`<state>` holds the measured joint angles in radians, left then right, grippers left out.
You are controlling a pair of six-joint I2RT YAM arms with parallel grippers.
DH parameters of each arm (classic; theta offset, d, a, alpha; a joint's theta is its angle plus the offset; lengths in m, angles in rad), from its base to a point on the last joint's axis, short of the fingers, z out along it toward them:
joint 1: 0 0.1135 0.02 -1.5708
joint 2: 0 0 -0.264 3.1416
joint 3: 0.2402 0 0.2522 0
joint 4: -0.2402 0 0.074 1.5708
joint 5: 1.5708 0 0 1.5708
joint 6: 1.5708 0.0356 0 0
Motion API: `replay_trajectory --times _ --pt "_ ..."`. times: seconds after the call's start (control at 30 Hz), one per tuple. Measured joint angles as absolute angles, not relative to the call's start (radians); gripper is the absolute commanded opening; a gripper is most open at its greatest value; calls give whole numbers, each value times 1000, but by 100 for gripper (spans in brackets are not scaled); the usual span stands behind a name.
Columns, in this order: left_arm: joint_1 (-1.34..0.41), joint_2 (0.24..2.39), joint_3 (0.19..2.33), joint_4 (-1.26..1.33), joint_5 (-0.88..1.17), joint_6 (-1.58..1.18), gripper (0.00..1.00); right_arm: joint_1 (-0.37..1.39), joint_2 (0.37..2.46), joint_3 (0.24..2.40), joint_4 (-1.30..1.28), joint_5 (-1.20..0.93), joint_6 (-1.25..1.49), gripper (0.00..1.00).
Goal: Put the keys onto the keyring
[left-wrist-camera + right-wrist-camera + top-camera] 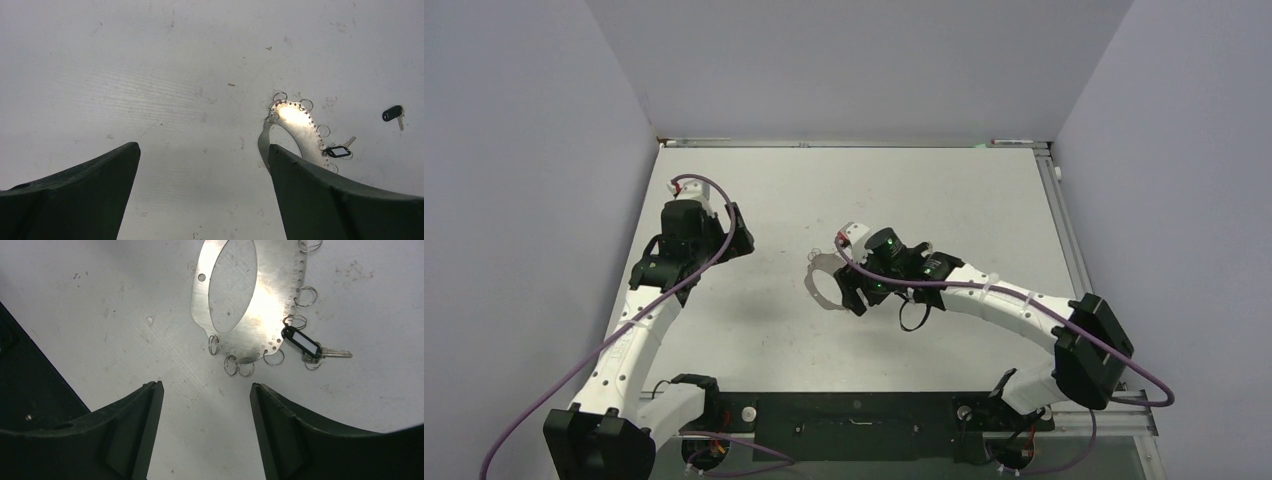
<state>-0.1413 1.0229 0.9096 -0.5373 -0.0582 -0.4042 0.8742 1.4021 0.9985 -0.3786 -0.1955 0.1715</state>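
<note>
The keyring (272,305) lies flat on the table (754,330), near its middle. It is a thin grey metal plate with a large oval opening, a row of small holes along one edge and several wire loops (306,296) spaced around that edge. In the left wrist view the keyring (300,127) is partly hidden behind one finger, and in the top view it (822,282) appears as a pale outline. The tagged key (301,342) rests against the looped edge of the keyring: its black tag with a white label overlaps the plate, and its silver blade points away from the plate. Whether it is threaded through a loop cannot be determined. The same key (338,151) is visible in the left wrist view. The loose key (393,114), which has a black head, lies on the table apart from the keyring, on the side with the loops. The right gripper (206,385) is positioned just beside the keyring, with its fingers (130,435) spread wide and only bare table between them. The keyring lies just beyond the fingertips and is not touched. In the top view the right gripper (852,290) sits at the right side of the keyring. The left gripper (736,236) is well apart from the keyring, to its left in the top view. Its jaws are fully spread and hold nothing (202,147).
</note>
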Motion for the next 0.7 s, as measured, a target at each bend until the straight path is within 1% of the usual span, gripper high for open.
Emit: replay_trajectory --times 0.07,0.37,0.47,0.67,0.7 --pt "-141 1022 910 -536 -42 -400 100 883 1438 999 -379 -214 163 56" --pt "-141 1018 909 -534 26 -387 100 904 1591 1010 -376 -234 129 40" --pt "-141 1016 909 -533 37 -385 100 905 1630 1033 -371 -234 120 36" --pt "-141 1015 909 -530 48 -384 100 905 1678 1065 -352 -233 115 32" --pt "-141 1015 908 -530 51 -384 98 905 1687 1070 -348 -232 114 32"
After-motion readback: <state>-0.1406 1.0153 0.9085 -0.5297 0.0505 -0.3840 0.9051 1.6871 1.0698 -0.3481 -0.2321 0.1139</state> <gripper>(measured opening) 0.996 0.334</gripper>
